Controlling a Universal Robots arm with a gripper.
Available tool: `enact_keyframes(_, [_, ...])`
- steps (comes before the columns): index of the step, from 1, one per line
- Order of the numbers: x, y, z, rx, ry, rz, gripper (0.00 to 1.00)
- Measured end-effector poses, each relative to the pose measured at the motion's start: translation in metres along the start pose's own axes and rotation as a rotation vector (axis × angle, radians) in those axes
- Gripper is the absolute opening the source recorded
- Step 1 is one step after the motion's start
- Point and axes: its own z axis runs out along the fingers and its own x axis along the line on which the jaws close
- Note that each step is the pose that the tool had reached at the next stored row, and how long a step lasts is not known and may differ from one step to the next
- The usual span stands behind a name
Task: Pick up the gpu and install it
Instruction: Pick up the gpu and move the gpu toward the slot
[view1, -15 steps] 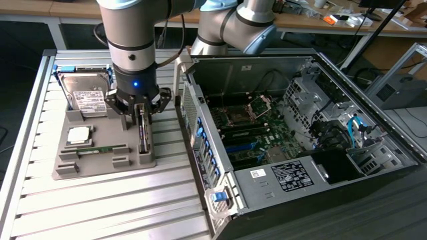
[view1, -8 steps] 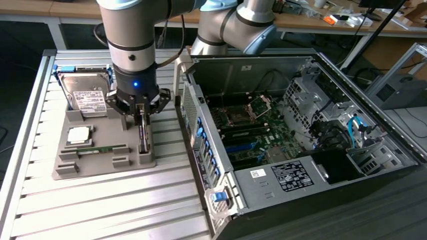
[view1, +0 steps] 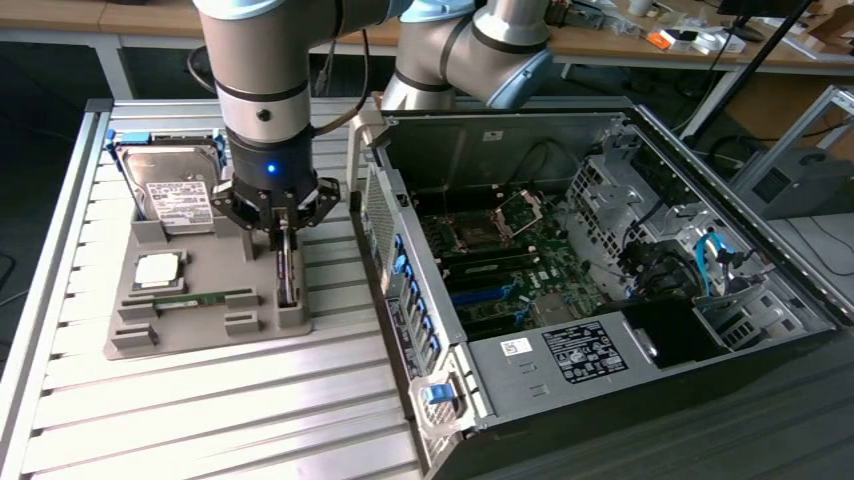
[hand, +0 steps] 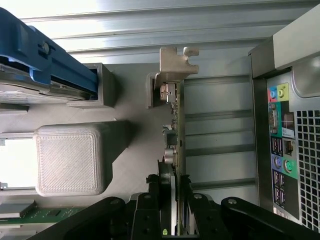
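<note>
The gpu (view1: 284, 272) stands on its long edge in a slot of the grey fixture tray (view1: 200, 325), at the tray's side nearest the computer case. In the wrist view the gpu (hand: 175, 120) shows as a thin green board edge with a metal bracket (hand: 172, 62) at its far end. My gripper (view1: 283, 245) has come straight down over the card's top edge, and in the wrist view the gripper (hand: 170, 192) straddles the card. The card still sits in its slot.
A silver hard drive (view1: 174, 195) in a blue holder, a processor (view1: 158, 270) and a memory stick (view1: 200, 298) also lie on the tray. The open computer case (view1: 587, 260) stands at the exterior view's right, its motherboard (view1: 514, 265) exposed. Its rear ports (hand: 282, 150) are close beside the card.
</note>
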Motion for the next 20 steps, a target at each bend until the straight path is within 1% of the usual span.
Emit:
enact_keyframes(10, [0.0000, 0.0000, 0.0000, 0.0000, -0.0001, 0.000, 0.27])
enact_keyframes(20, [-0.0001, 0.0001, -0.0049, 0.0000, 0.0000, 0.000, 0.27])
